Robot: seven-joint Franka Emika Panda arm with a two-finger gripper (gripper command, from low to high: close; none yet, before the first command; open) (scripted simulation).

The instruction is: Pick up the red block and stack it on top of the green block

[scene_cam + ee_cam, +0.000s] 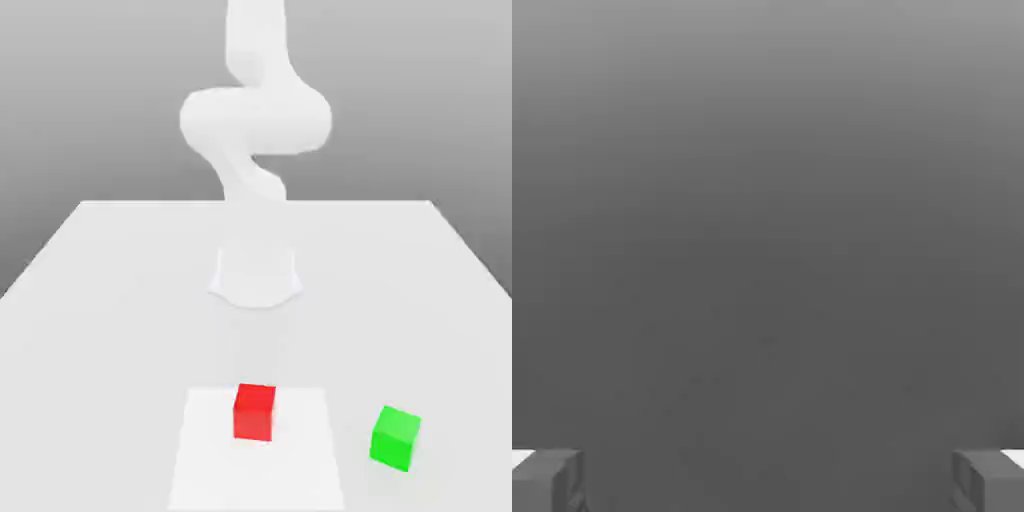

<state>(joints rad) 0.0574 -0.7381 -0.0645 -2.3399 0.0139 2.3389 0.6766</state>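
Observation:
The red block (255, 411) rests on the white table (120, 300), near its front edge and about midway across. The green block (396, 437) sits on the table to the exterior view's right of it, about two block widths away and a little nearer the front. The two cubes do not touch. In the hand view my gripper (768, 480) is open: its two grey fingertips (550, 480) stand far apart with nothing between them, and plain grey lies beyond them. The white arm (255, 120) rises behind the blocks at the middle of the table.
The arm's round base (256, 275) stands on the table behind the red block. A paler square patch (210, 450) lies on the table surface around the red block. The table's edges run back on both sides.

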